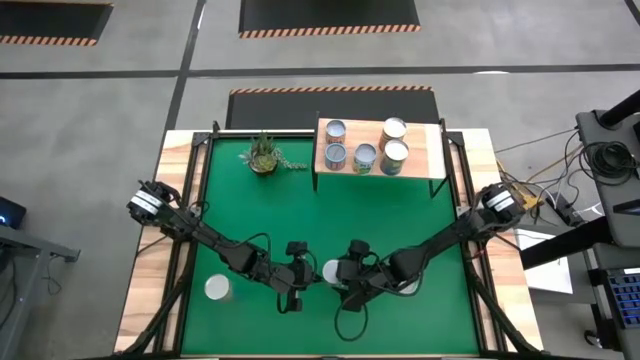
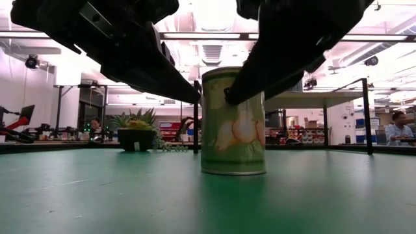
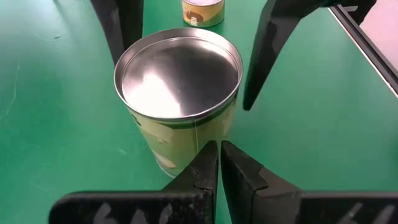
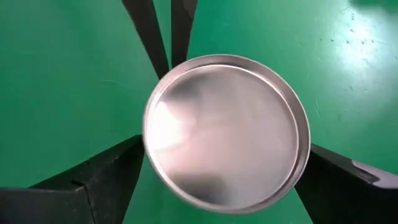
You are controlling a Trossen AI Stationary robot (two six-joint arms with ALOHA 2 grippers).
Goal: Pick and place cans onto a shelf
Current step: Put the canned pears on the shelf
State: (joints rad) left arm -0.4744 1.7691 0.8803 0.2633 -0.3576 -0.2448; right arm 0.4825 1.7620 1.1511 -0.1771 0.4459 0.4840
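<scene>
A can (image 1: 330,272) with a shiny silver top and a pale green labelled side (image 2: 233,133) stands upright on the green mat near the table's front middle. My left gripper (image 3: 219,155) is shut, its fingertips at the can's side on the table's left. My right gripper (image 4: 224,155) is open, above and to the right of the can, with one finger on either side of it and apart from it. The light-wood shelf (image 1: 432,150) stands at the far right with several cans (image 1: 365,157) on it. My left gripper's shut fingertips (image 3: 208,163) lie at the can's labelled side (image 3: 180,149), high on it, slanting down from the table's left. I cannot tell whether they touch it. The can stands upright with its base on the mat.
Another can (image 1: 217,289) stands at the front left, and one (image 3: 203,11) stands beyond the held-between can, under the right arm. A small potted plant (image 1: 264,155) stands at the far left of the mat. Black frame rails (image 1: 190,200) run along the mat's sides.
</scene>
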